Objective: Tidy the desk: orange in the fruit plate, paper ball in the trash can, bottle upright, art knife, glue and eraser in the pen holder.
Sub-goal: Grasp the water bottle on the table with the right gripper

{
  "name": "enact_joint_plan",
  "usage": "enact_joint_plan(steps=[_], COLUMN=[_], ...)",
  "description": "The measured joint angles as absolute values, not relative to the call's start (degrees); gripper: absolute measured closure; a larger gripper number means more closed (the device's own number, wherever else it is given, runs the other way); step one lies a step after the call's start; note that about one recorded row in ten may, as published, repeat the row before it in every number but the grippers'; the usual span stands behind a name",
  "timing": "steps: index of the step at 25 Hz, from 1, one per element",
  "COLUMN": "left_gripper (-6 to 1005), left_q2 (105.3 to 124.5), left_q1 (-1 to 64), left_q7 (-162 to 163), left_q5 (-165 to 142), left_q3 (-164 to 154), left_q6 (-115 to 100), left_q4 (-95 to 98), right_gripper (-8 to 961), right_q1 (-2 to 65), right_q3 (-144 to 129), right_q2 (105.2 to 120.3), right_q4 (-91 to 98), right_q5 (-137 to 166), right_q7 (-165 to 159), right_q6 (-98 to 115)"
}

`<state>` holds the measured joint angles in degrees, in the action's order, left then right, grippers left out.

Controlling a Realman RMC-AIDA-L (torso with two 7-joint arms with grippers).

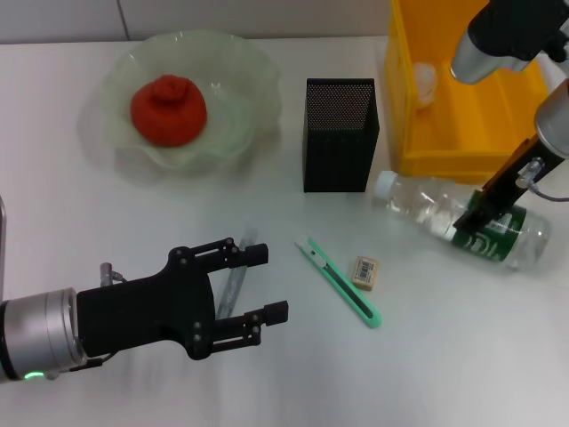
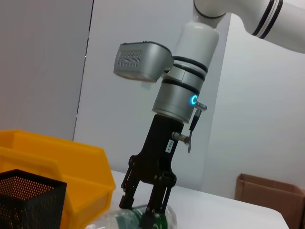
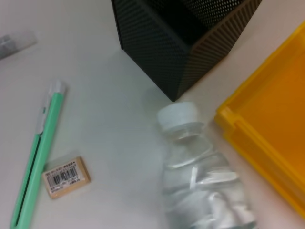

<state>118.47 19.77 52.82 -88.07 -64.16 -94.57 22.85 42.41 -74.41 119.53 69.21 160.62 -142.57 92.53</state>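
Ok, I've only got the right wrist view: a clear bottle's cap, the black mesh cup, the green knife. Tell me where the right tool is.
Observer: The right tool is down at the green-labelled end of the clear plastic bottle, which lies on its side on the white desk.
Operator: Now give me the left tool.
Observer: The left tool is open above the slim grey glue stick, to the left of the mint-green knife.
Operator: Report the fruit.
Observer: The red-orange round fruit already sits in the pale-green scalloped glass bowl.
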Motion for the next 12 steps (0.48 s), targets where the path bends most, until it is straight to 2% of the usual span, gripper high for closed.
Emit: enact_joint_plan(steps=[12], left_gripper=[284], left_q2=[118.48], left_q1=[20.12], left_q7=[52.82], left_q5=[-88.06], left_q3=[-64.16], left_q6=[-94.48], left_q4=[22.85], right_gripper=[235], right_q1=[42.79], right_q3=[-75.28], right_q2=[119.52], right_q4=[64.81], right_q5=[157.25], right_q7=[-142.05], right_q6=[90.07])
